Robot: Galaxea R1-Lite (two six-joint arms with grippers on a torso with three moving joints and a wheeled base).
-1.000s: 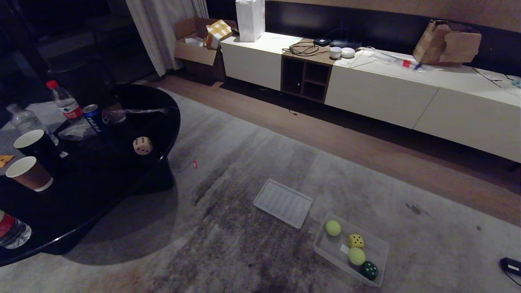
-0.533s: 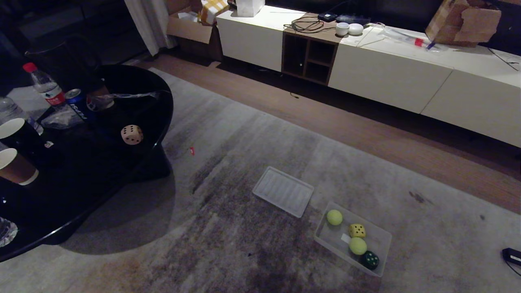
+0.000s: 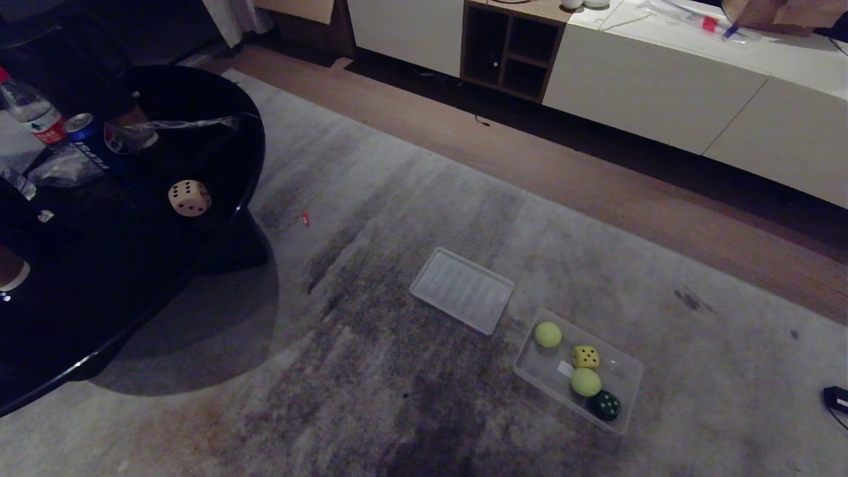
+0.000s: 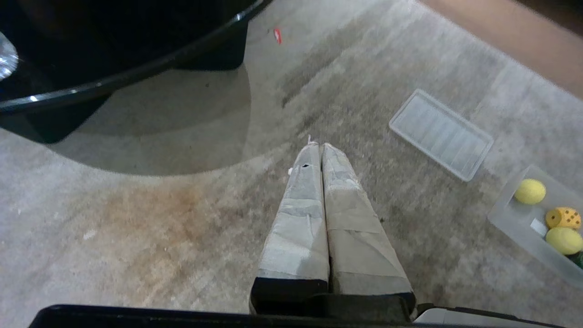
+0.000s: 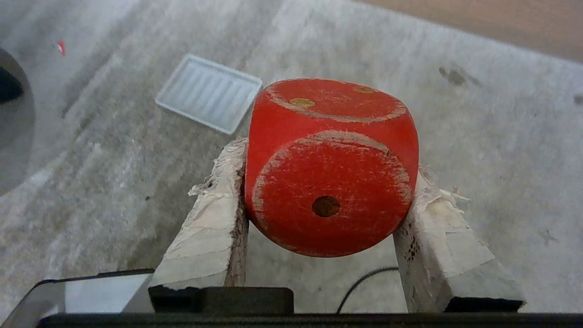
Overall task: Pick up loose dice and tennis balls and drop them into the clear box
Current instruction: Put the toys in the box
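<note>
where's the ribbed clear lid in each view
Head view: the ribbed lid lies flat on the rug near the middle, just up-left of the clear box.
Left wrist view: at the right, beyond the shut left claw.
Right wrist view: upper left, behind the red die held in the right claw.
Shared landmark: the small red scrap on the rug shows in all three.

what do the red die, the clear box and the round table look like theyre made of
Red die: probably painted wood, matte, paint worn pale along the edges. Clear box: translucent plastic, the rug showing through its walls. Black table: glossy, perhaps lacquer or glass, with a bright glint along its rim.
</note>
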